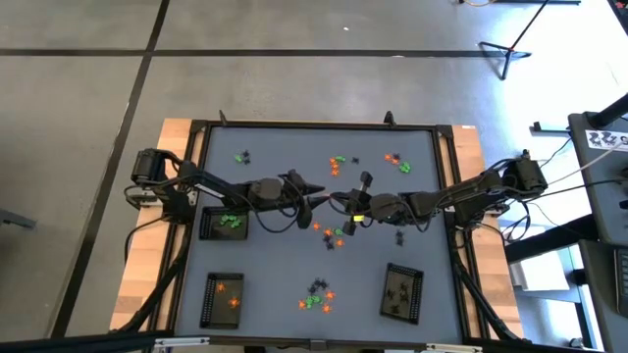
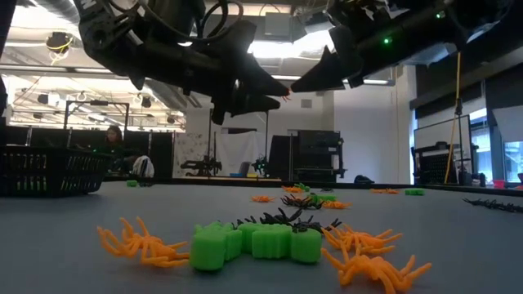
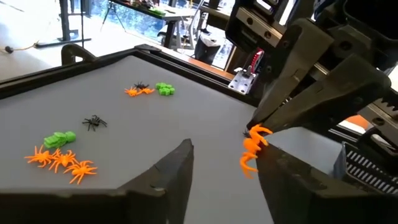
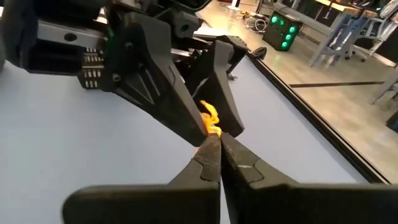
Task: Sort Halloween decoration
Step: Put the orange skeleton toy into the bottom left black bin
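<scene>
Both grippers meet mid-air; right gripper (image 4: 214,146) pinches orange spider (image 4: 210,118).

An orange spider (image 3: 255,149) hangs above the table centre, pinched at the right gripper's (image 4: 214,144) closed tips, between the left gripper's (image 3: 230,165) parted fingers. Other orange, green and black trinkets (image 1: 316,297) lie in small scattered clusters around the table.

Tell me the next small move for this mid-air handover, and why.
Probably close the left gripper on the orange spider. The right gripper is shut on it above the table, and the spider hangs between the left fingers, which are still apart.
</scene>
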You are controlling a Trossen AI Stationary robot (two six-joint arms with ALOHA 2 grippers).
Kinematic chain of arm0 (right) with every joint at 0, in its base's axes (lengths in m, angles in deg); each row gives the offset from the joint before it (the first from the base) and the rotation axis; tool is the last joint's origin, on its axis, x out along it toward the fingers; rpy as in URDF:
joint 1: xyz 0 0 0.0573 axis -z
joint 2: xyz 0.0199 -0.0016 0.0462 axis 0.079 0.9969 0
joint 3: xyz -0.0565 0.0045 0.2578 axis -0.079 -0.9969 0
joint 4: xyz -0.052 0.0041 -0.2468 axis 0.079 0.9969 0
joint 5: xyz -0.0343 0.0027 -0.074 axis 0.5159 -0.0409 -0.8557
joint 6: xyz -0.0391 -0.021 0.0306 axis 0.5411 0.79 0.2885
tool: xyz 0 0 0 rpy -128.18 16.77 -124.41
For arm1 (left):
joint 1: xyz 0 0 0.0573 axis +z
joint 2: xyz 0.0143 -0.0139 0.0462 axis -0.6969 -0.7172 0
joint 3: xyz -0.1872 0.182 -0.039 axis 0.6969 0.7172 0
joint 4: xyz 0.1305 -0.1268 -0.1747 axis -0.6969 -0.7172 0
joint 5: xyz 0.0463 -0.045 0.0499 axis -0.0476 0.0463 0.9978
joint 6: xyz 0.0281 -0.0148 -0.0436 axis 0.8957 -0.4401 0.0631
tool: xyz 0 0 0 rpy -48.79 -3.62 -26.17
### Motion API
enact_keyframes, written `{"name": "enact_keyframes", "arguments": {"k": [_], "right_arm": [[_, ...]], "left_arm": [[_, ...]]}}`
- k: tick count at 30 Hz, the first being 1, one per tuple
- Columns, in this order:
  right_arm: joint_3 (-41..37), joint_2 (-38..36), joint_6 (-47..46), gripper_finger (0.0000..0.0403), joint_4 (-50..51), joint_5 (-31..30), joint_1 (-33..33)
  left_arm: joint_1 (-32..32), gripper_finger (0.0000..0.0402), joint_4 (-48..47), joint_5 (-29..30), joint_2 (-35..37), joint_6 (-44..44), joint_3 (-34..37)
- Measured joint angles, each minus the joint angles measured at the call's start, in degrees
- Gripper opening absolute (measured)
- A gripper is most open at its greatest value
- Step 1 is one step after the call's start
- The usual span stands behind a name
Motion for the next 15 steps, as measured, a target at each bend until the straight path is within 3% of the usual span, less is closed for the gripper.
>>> {"name": "enact_keyframes", "arguments": {"k": [10, 15], "right_arm": [[0.00, 0.00, 0.02, 0.0000, -0.93, 0.01, 0.00], [0.00, 0.00, 0.01, 0.0001, -0.92, 0.03, 0.00]], "left_arm": [[-0.76, 0.0017, 0.07, -0.55, 0.01, 4.48, 0.04], [-0.88, 0.0007, 0.20, -1.53, 0.01, 5.16, 0.04]]}}
